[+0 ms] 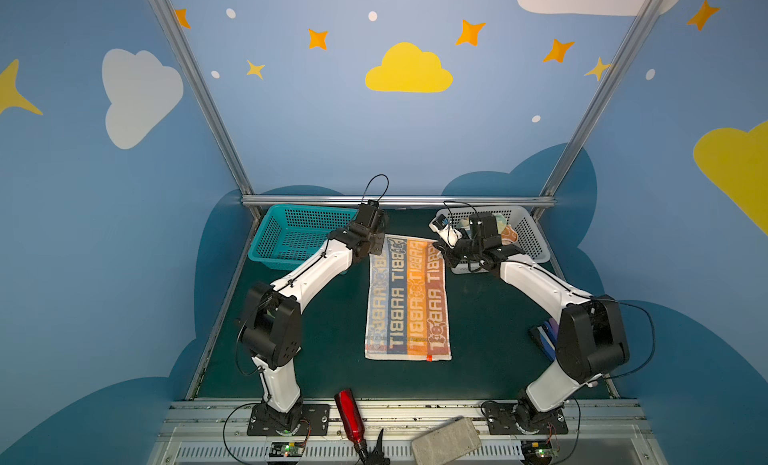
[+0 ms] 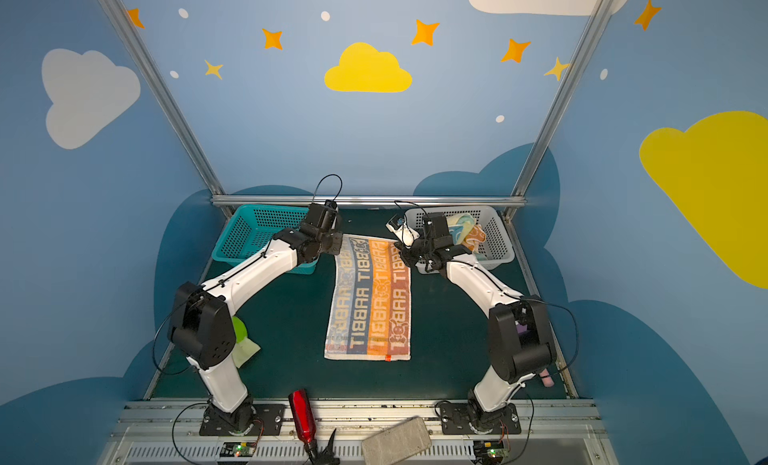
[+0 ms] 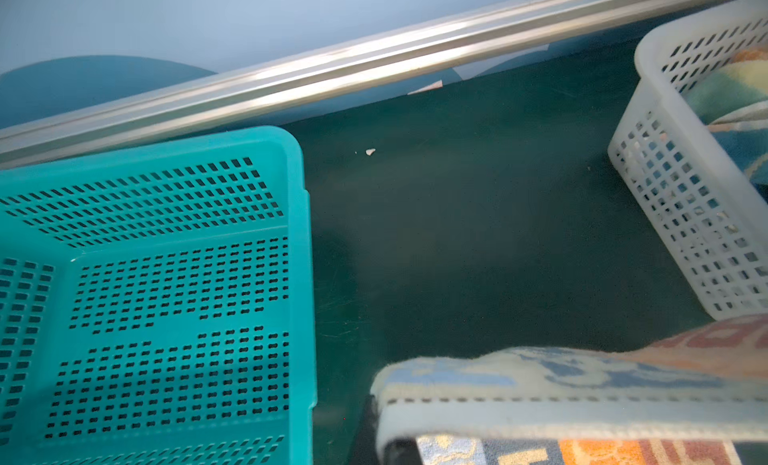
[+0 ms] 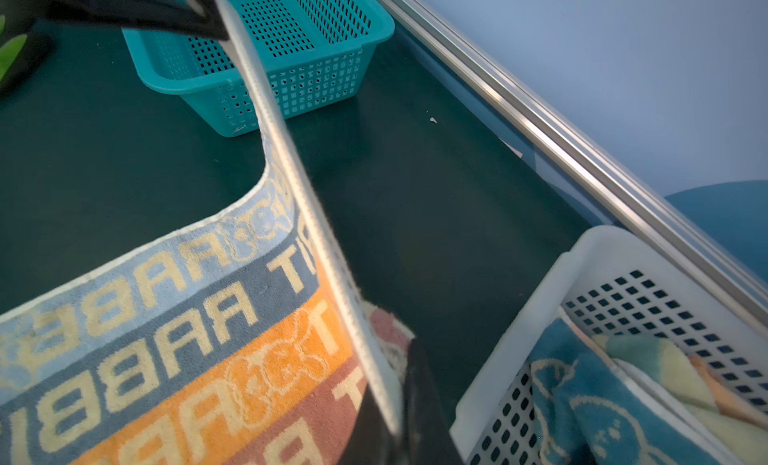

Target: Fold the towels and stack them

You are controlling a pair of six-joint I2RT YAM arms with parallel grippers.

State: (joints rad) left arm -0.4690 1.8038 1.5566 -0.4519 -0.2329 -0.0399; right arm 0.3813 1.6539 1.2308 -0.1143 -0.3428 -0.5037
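Striped blue-and-orange "RABBIT" towel (image 1: 408, 299) lies unfolded, far edge lifted.

Both top views look down from high overhead, sharing the whole dark green table (image 1: 324, 350). The wrist cameras sit close over the left hand (image 3: 390, 442) and right hand (image 4: 399, 421), facing the silver rail (image 3: 332, 80) beyond; both show the teal perforated plastic basket (image 3: 299, 276) and striped terry towel (image 4: 166, 338).

I see both arms reaching forward, left gripper (image 1: 377, 247) and right gripper (image 1: 439, 246) angled inward, fingers pinched closed.
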